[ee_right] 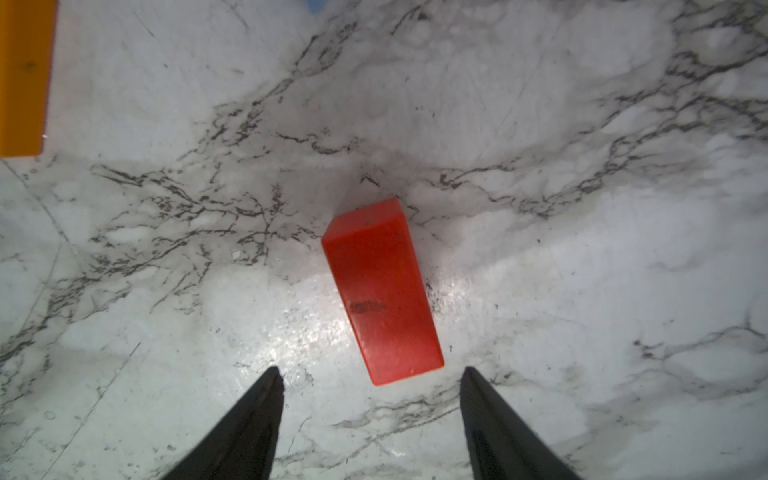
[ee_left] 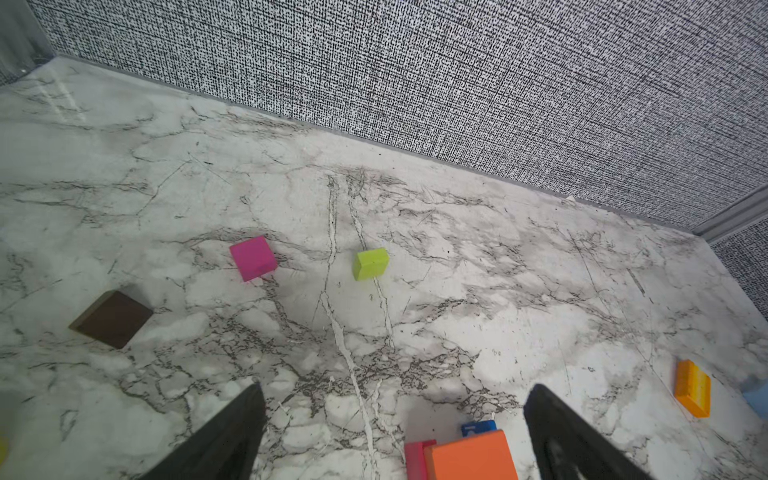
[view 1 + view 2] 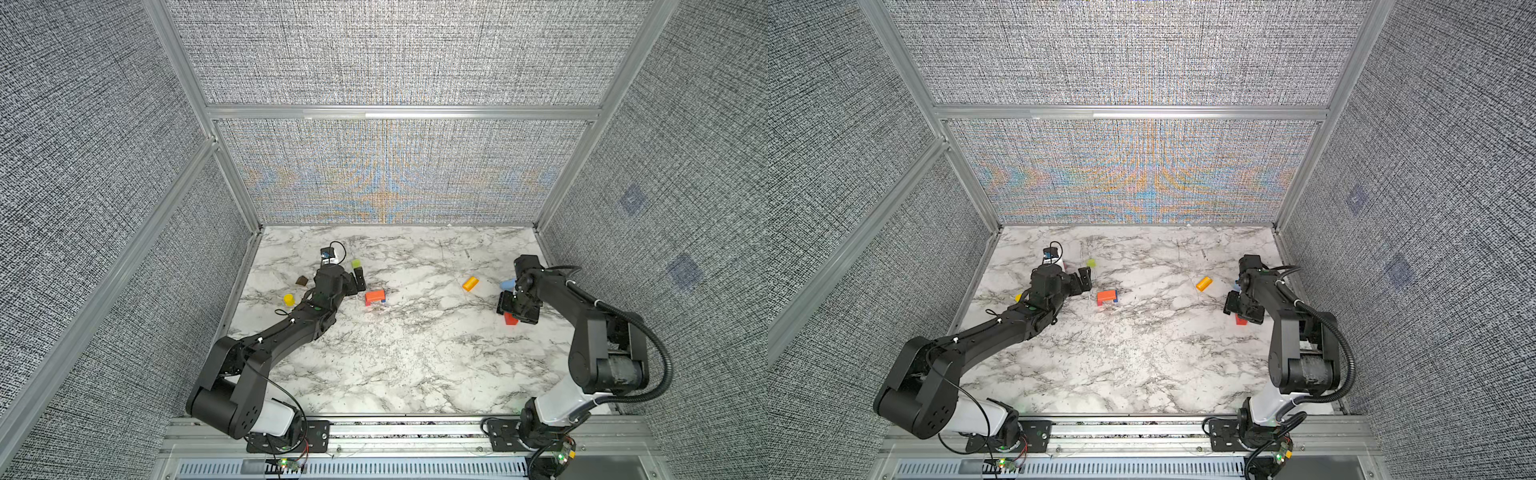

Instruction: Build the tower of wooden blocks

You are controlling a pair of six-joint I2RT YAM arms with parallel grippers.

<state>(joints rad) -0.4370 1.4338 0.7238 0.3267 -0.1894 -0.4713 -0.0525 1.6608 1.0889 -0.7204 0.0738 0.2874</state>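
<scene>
Your left gripper (image 2: 395, 415) stands wide apart and empty, just left of the low tower (image 3: 375, 297), orange over red and blue, mid-frame on the marble counter (image 3: 415, 365) in both top views. A lime cube (image 3: 355, 263) sits just above that gripper. At right, your right gripper (image 1: 372, 372) hangs parted over a red brick (image 1: 380, 291) lying flat, ungripped.

Right tool (image 3: 1244, 311) hovers over a red block (image 3: 1240, 320).
</scene>
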